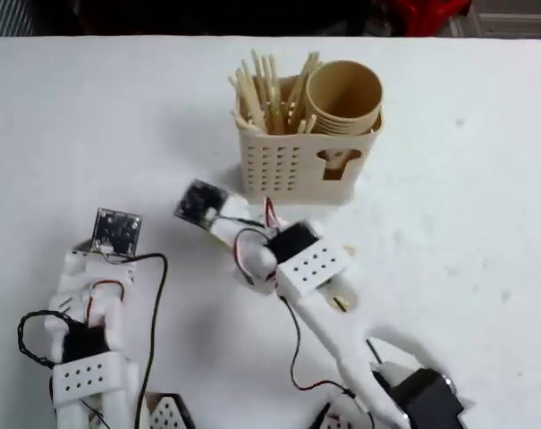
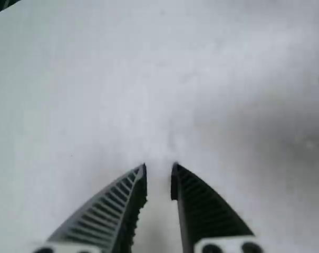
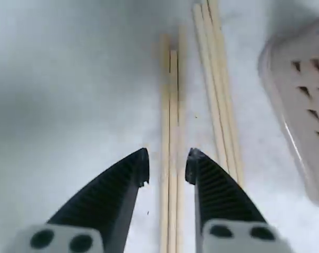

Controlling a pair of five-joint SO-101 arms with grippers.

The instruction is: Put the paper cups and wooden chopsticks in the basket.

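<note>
The cream perforated basket (image 1: 297, 170) stands at the back of the table. It holds a stack of paper cups (image 1: 343, 94) and several wooden chopsticks (image 1: 266, 94). My right arm (image 1: 310, 268) hangs low just in front of the basket. In the right wrist view my right gripper (image 3: 167, 158) is open, its fingers on either side of three chopsticks (image 3: 171, 105) lying flat on the table. A second bundle of chopsticks (image 3: 214, 79) lies beside them, close to the basket wall (image 3: 307, 105). My left gripper (image 2: 158, 168) is over bare table, slightly open with nothing between its fingers.
The table (image 1: 467, 223) is white. My left arm (image 1: 91, 304) sits at the front left, well apart from the basket and the right arm. Cables trail from both arms near the front edge.
</note>
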